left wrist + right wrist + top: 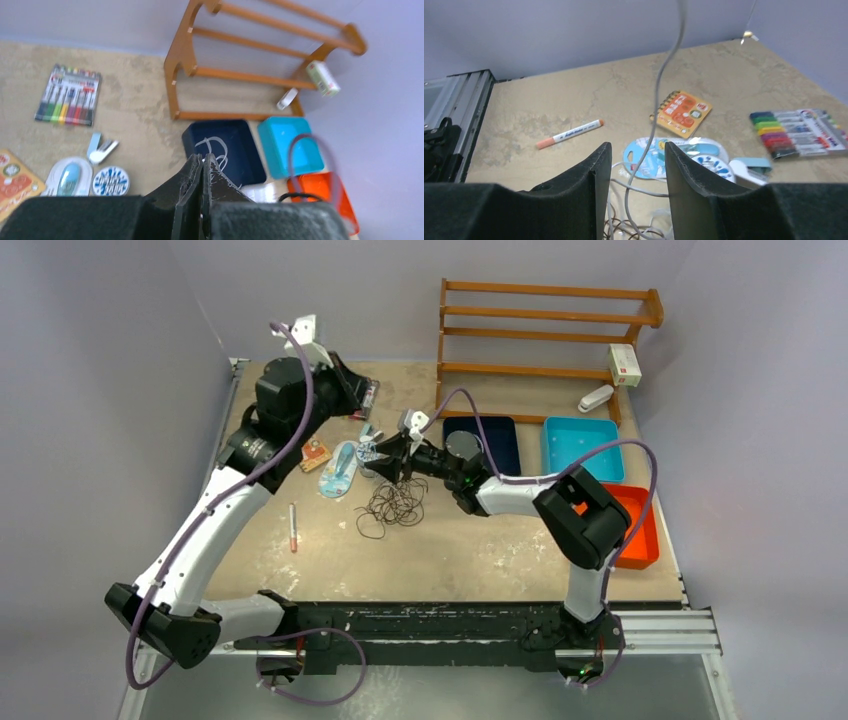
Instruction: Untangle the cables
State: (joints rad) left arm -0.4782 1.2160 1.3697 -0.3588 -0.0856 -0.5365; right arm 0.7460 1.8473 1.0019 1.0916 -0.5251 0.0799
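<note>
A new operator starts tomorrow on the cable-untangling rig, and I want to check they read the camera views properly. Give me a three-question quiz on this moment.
1. True or false: the left gripper is shut.
2. Which colour of tray holds a coiled white cable? A navy, B turquoise, C orange.
3. Fill in: the jaws of the right gripper stand apart, and the rising cable between them is ___.
Key: 1 true; 2 A, the navy tray; 3 white.
</note>
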